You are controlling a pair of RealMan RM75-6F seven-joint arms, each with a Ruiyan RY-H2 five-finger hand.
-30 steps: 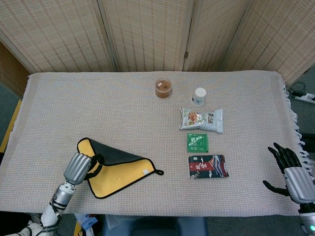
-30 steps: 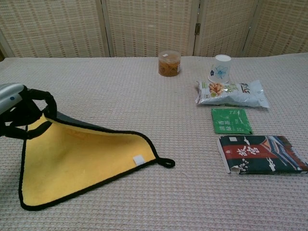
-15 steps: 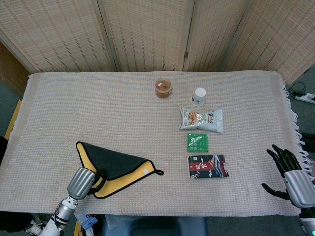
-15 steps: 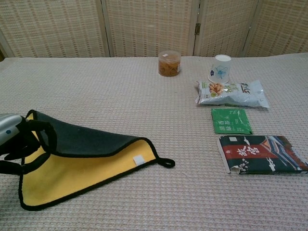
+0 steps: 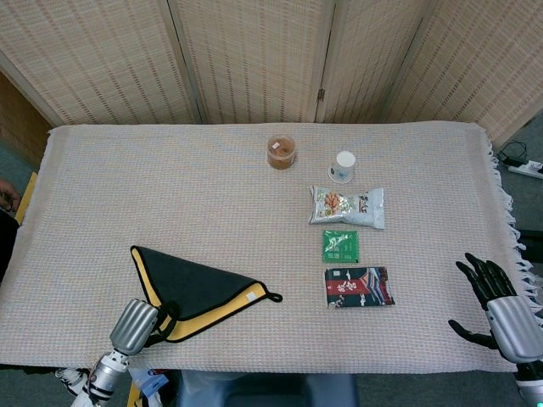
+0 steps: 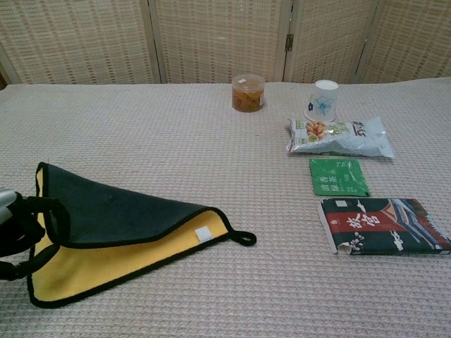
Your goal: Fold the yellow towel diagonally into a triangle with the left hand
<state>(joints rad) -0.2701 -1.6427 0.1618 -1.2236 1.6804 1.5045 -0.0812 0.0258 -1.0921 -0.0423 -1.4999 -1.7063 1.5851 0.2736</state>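
The yellow towel [image 5: 200, 292] [image 6: 120, 225] lies at the front left of the table, its dark grey backing folded over most of the yellow face. A yellow strip shows along the near edge, and a black loop sticks out at its right corner. My left hand [image 5: 144, 320] [image 6: 21, 236] is at the towel's near-left corner, black fingers curled around the folded-over edge. My right hand [image 5: 501, 305] hovers off the table's front right corner, fingers spread and holding nothing; the chest view does not show it.
A snack jar [image 5: 281, 152] and a paper cup [image 5: 343, 166] stand at the back centre. A snack bag [image 5: 347, 207], a green tea packet [image 5: 340, 246] and a dark patterned packet [image 5: 359, 287] lie in a column right of the towel.
My left hand has drawn the towel's corner toward the near edge, laying the grey backing flatter over the yellow face. The right hand has shifted slightly.
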